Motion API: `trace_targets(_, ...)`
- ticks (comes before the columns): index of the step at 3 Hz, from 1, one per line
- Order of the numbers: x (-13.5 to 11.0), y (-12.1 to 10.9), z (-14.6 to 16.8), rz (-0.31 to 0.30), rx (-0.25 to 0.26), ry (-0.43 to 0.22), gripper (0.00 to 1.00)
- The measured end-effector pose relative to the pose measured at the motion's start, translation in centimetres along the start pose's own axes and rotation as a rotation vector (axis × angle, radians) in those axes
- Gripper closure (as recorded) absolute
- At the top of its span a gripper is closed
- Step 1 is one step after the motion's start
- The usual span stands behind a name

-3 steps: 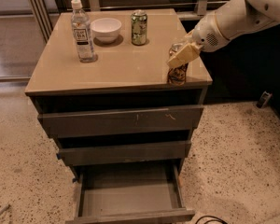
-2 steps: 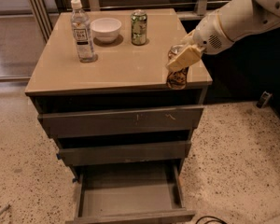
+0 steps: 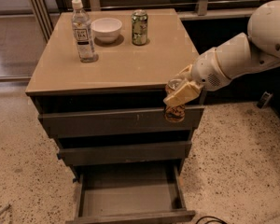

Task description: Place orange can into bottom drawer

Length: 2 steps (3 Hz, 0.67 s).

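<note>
My gripper [image 3: 179, 94] is shut on the orange can [image 3: 175, 111], an orange-brown can with a silver top. It holds the can upright in the air, just off the cabinet's front right corner, in front of the top drawer. The bottom drawer [image 3: 130, 197] is pulled out below and to the left, a flat grey tray with a low front, and nothing lies in it. The white arm reaches in from the right.
On the tan cabinet top [image 3: 121, 64] stand a water bottle [image 3: 83, 31], a white bowl [image 3: 106, 29] and a green can [image 3: 139, 27]. The two upper drawers [image 3: 121, 122] are slightly ajar. Speckled floor lies all around, with a dark cable [image 3: 210, 220] at the bottom edge.
The gripper has carried the orange can off the tabletop's front edge, forward and down, so it now hangs in front of the top drawer.
</note>
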<state>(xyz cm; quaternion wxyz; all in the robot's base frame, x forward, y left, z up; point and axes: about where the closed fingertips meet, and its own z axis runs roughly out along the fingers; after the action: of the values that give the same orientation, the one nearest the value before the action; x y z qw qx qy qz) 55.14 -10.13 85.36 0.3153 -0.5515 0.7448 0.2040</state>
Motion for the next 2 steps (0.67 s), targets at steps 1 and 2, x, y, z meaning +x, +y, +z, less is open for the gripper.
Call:
trace_targets(1, 0.0, 0.0, 0.0, 0.0, 0.0, 0.0, 1.0)
trace_targets(2, 2.0, 0.7, 2.5, -0.026, -0.014, -0.029, 1.0)
